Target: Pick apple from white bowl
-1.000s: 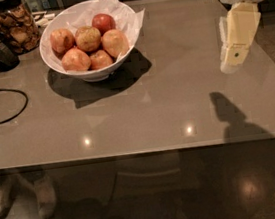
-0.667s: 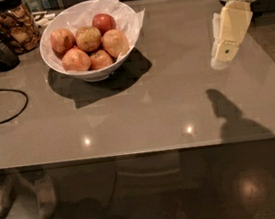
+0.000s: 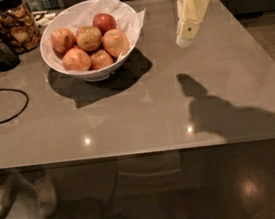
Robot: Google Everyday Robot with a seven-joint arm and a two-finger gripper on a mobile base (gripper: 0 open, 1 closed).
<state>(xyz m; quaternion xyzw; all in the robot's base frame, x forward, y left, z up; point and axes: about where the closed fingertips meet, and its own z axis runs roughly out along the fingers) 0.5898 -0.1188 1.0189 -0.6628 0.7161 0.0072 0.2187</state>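
Your claw (image 3: 185,39) hangs upper right over the table (image 3: 128,117), well apart from the white bowl (image 3: 97,74). Arm cut off by top edge; can't tell the claw's state. The apple (image 3: 116,42) sits at the pile's right side in the bowl, upper left. Glass jar (image 3: 10,25) cropped top left. Glossy grey top, dim room.

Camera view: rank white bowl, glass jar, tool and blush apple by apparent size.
1. white bowl
2. glass jar, cropped at the frame's top
3. tool, above the table's far right; close to the jar, so unsure
4. apple
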